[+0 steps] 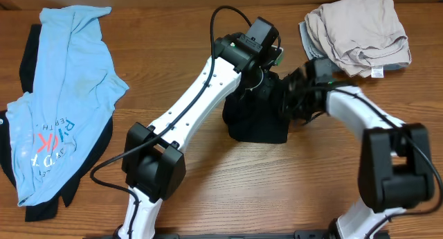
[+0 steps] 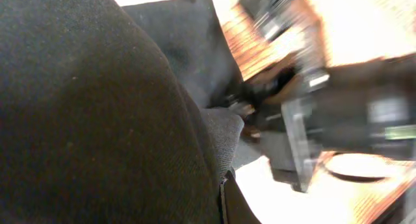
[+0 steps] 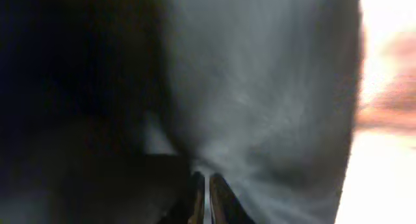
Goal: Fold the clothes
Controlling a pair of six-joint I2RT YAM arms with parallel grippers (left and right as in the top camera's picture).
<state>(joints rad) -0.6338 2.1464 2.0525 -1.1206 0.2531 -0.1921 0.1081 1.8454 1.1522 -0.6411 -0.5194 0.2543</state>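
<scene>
Across the wooden bench (image 1: 208,190), the light-blue tee (image 1: 66,93) sprawls at left of frame over another dark piece (image 1: 28,52). The black garment (image 1: 252,121) sits bunched in a heap at centre, and the beige pieces (image 1: 356,34) are piled at upper right, well apart from the work. Your two arms meet on the black heap. The right hand (image 1: 289,100) has its fingers all but together, with cloth drawn into the slit between them in its wrist view. The left hand (image 1: 266,76) is buried in black fabric, so you cannot tell how far it is open. The likely danger is that, with both hands this close, a pull by one drags the cloth out of the other or wads the fold tighter. The hands could also knock together. Limp cloth may skid on smooth wood rather than lie flat. The bench is bare brown woodgrain, evenly lit from above, and nothing of the room beyond it shows.
</scene>
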